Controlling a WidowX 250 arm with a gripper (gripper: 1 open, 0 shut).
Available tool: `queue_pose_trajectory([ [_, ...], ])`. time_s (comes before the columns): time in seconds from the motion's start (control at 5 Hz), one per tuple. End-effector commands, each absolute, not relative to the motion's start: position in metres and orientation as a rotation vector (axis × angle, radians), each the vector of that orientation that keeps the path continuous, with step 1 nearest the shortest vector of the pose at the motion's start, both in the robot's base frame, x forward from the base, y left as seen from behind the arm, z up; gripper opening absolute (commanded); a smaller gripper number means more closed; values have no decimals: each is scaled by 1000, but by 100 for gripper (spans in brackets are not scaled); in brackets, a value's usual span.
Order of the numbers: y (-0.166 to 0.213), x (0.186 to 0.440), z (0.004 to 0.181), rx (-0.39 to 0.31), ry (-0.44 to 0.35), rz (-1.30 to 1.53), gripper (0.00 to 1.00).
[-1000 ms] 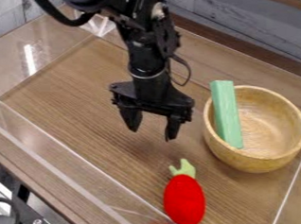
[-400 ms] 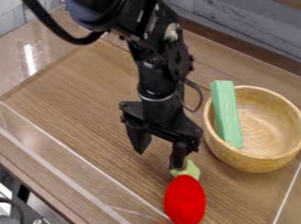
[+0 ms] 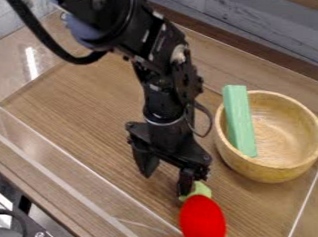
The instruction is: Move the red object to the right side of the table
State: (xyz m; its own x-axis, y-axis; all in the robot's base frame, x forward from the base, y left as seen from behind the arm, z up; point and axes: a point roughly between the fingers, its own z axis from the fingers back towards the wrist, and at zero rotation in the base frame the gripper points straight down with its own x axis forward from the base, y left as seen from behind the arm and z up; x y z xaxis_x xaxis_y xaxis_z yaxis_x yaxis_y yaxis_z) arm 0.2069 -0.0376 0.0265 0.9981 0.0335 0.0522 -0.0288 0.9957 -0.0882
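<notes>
The red object [image 3: 204, 222], a rounded plush strawberry with a green leafy top, lies on the brown wood-grain table [image 3: 82, 116] near the front edge, right of centre. My gripper [image 3: 171, 173] points straight down just above and to the left of it, with one finger [image 3: 187, 177] right at the green leaves. The jaws stand open with nothing between them. Whether a finger touches the leaves I cannot tell.
A round light wooden bowl [image 3: 291, 157] stands at the right with a green rectangular block [image 3: 238, 119] leaning over its left rim. Low clear acrylic walls [image 3: 65, 181] border the table at the front and the left.
The gripper has come toward the front edge and down, closing in on the strawberry's leafy top, and has rolled a little. The strawberry has shifted slightly right and toward the front.
</notes>
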Motion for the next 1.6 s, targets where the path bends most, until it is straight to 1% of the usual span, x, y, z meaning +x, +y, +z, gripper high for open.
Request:
queue_pose_trajectory([
  [0.0, -45, 209, 32, -97, -100, -11, 100],
  [0.2, -52, 206, 29, -94, -103, -47, 100],
  [0.6, -76, 215, 30, -88, -121, -53, 100],
  [1.0, -96, 196, 32, -96, -121, -94, 100],
  [1.4, -98, 196, 37, -94, -120, -83, 100],
])
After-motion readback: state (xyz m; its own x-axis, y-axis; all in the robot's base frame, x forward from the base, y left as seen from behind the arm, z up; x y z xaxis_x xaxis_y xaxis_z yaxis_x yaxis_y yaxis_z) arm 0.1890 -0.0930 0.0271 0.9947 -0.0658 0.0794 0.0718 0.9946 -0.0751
